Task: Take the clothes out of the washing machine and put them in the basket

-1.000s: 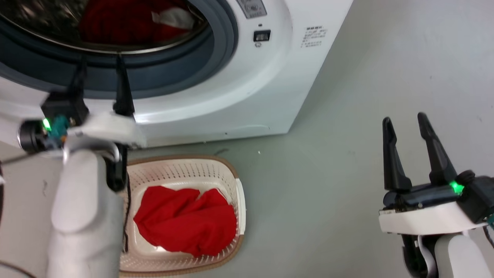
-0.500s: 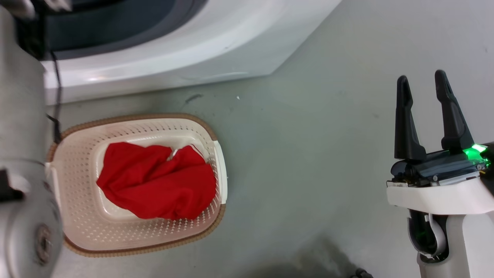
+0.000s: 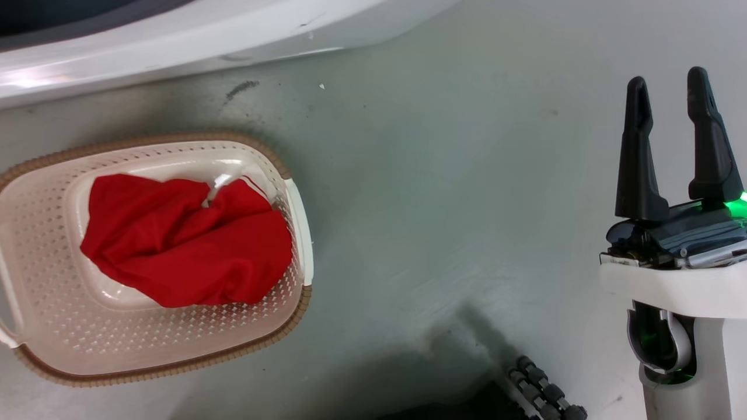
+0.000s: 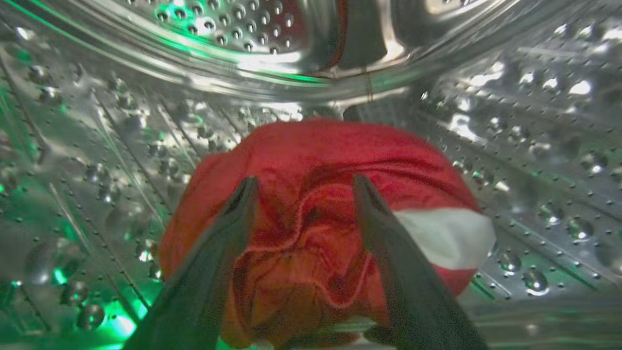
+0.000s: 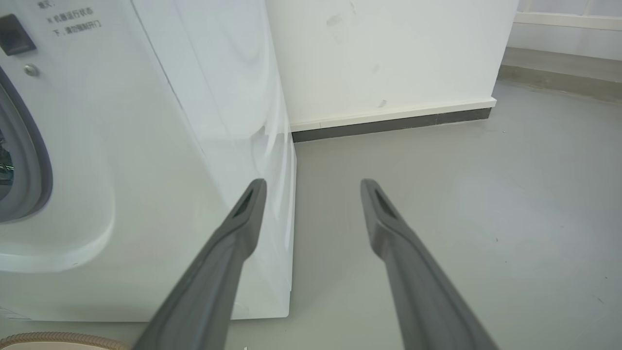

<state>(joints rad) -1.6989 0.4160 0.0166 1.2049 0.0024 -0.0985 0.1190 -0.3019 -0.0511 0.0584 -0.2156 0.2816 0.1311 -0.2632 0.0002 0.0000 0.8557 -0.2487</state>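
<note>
Left gripper (image 4: 306, 181): its two fingers rise from the bottom centre of the left wrist view, deep in the drum (image 4: 243, 29). They are spread wide with nothing clamped, and a wrinkled fold of the red heap (image 4: 330, 146) lies in the gap. I cannot tell whether the tips touch the fabric.
Why so: the spread looks set to straddle that fold, so closing would pinch it.
Red heap: it lies mid-frame on the drum's lower wall, with a white patch (image 4: 442, 238) at its right edge. I cannot tell whether the white is a separate cloth or a stripe.
Right gripper (image 3: 667, 79): it is at the right edge of the head view, fingers pointing up and parted, holding nothing, over bare floor (image 3: 437, 204).
Why so: it seems parked away from the washer (image 3: 175, 41) and the basket (image 3: 175, 370), leaving the left arm room.
Basket: it sits at the lower left of the head view, just below the washer's front, likely to keep the carry short.
Red garment (image 3: 187, 251): it is crumpled in the middle of the basket.
Count: one washer, one basket, two grippers with two fingers each, one garment in the basket, and one heap in the drum.
Progress: roughly halfway, by my reading.
</note>
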